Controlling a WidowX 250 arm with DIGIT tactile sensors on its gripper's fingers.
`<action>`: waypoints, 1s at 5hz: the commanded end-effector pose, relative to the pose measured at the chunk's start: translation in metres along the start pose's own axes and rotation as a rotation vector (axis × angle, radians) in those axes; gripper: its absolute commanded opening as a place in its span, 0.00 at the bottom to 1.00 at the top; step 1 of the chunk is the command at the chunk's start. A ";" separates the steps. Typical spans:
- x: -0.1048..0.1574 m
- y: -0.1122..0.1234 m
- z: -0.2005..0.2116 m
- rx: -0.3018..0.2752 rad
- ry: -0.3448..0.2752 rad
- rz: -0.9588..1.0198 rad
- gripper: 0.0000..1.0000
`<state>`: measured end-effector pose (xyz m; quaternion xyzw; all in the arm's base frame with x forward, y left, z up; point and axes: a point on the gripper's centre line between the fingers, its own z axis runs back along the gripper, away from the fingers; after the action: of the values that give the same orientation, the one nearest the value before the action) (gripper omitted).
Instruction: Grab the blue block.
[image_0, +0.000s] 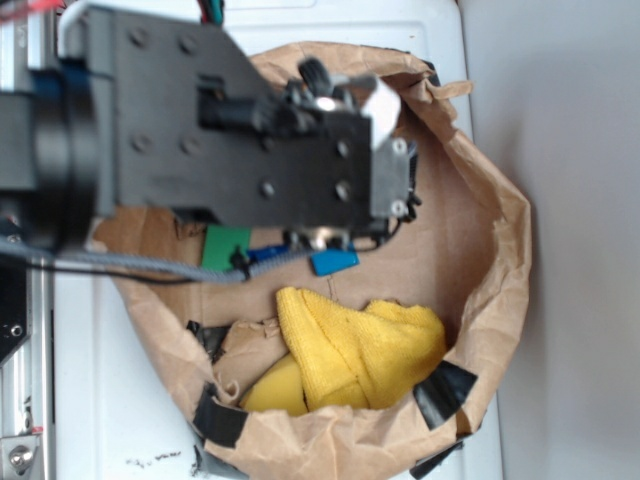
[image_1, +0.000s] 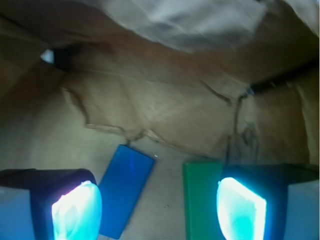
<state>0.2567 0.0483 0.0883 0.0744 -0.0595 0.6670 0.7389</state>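
Largest of all: a white table (image_0: 560, 150) carrying a brown paper bag (image_0: 500, 230), rolled down at the rim and patched with black tape (image_0: 447, 390). Across the upper left of the exterior view, the black WidowX arm (image_0: 170, 110), blocking much of the bag's far side, with a grey cable (image_0: 130, 265) trailing beneath it. On the bag floor, toward the near rim, a crumpled yellow cloth (image_0: 360, 350) (folded over itself, a smoother yellow shape showing beneath it at lower left). Just below the arm, a green block (image_0: 226, 247), partly hidden, and slightly right of it a sliver of the blue block (image_0: 334, 262), also half covered by the arm.

From the wrist view: gripper (image_1: 159, 212) spread wide, nothing between the glowing fingertip pads (image_1: 77, 212), hanging over the creased bag floor. Blue block (image_1: 125, 190) flat on the paper, tilted, just inside the left pad and not touching it as far as can be told. Green block (image_1: 201, 200) flat beside the right pad, partly hidden behind it, apart from the blue one with bare paper between.

No readable writing or labels anywhere.
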 end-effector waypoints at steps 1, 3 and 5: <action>0.003 -0.011 0.007 -0.056 0.018 0.084 1.00; -0.003 -0.023 -0.008 -0.020 0.010 0.117 1.00; -0.003 -0.023 -0.008 -0.020 0.010 0.117 1.00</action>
<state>0.2746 0.0441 0.0609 0.0795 -0.0401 0.7072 0.7014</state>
